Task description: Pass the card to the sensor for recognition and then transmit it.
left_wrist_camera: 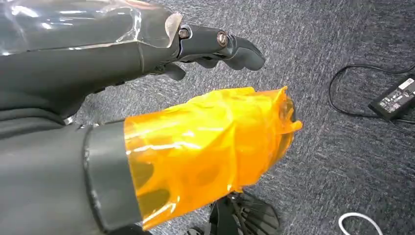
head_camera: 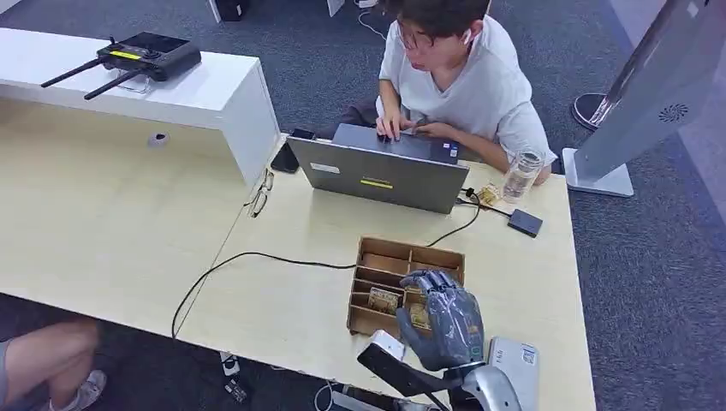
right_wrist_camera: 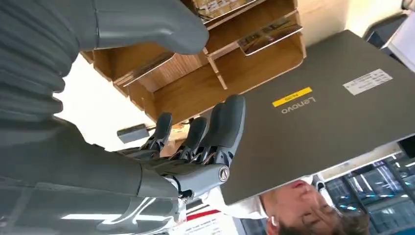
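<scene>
A wooden divided box point(head_camera: 370, 323) stands near the table's front edge, with cards point(head_camera: 383, 300) lying in its slots. My right hand point(head_camera: 441, 321) hovers just above the box's front right part, covering some slots. In the right wrist view its fingers point(right_wrist_camera: 215, 132) are stretched out apart from the thumb point(right_wrist_camera: 147, 24), holding nothing, with the box point(right_wrist_camera: 195, 88) and cards point(right_wrist_camera: 266, 34) beyond. A small black box point(head_camera: 525, 223) on a cable lies right of the laptop. My left hand point(left_wrist_camera: 147, 161) hangs over the carpet, its thumb wrapped in orange tape, nothing in it.
A person point(head_camera: 454, 77) types on a grey laptop point(head_camera: 381, 171) across the table. A glass jar point(head_camera: 522, 175) stands beside it. A black cable point(head_camera: 257, 257) crosses the tabletop. A white device point(head_camera: 514, 364) lies by my right wrist. A power adapter point(left_wrist_camera: 396, 98) lies on the floor.
</scene>
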Controlling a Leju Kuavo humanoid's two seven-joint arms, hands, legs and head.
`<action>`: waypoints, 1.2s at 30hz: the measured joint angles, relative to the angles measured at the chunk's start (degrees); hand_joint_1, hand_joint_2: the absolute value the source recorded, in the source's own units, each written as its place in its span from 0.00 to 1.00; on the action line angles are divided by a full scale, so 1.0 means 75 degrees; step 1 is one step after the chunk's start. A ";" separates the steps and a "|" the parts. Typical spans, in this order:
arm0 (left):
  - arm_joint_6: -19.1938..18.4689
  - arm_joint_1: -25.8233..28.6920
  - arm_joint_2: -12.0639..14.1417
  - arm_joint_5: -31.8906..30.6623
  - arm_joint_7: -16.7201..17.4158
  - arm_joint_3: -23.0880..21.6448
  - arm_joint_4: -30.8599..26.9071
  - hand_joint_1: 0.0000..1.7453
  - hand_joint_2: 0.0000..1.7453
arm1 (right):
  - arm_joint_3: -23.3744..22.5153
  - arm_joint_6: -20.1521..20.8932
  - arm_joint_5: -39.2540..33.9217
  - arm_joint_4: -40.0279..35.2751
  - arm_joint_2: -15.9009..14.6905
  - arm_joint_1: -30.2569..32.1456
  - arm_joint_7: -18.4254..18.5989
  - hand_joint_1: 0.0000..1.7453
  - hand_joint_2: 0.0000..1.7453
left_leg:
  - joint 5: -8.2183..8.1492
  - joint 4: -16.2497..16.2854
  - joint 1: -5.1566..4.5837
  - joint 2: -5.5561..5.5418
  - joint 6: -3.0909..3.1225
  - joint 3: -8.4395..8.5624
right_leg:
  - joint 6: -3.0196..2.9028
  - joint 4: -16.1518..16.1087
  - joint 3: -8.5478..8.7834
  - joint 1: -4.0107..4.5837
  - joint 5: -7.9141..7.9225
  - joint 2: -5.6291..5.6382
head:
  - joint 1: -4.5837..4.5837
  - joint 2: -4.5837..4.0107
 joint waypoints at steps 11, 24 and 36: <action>0.0000 0.0001 0.0000 -0.0012 0.0000 0.0000 0.0000 0.00 0.00 | -0.0073 -0.0012 0.0093 0.0000 0.0000 0.0033 0.0076 0.44 1.00 | 0.0000 0.0000 0.0000 0.0000 0.0000 0.0000 | 0.0000 0.0000 0.0000 0.0000 0.0000 0.0000 | 0.0003 0.0000; 0.0000 0.0001 0.0000 -0.0012 0.0000 0.0000 0.0000 0.00 0.00 | -0.0076 -0.0012 0.0108 0.0000 0.0000 0.0038 0.0079 0.46 1.00 | 0.0000 0.0000 0.0000 0.0000 0.0000 0.0000 | 0.0000 0.0000 0.0000 0.0000 0.0000 0.0000 | 0.0003 0.0000; -0.0015 0.0000 0.0000 -0.0073 0.0015 -0.0012 0.0000 0.00 0.00 | -0.0090 -0.0009 0.1044 0.0009 -0.0035 0.0040 0.0475 0.44 1.00 | 0.0000 0.0000 0.0000 0.0000 0.0000 0.0000 | 0.0000 0.0000 0.0000 0.0000 0.0000 0.0000 | 0.0003 0.0000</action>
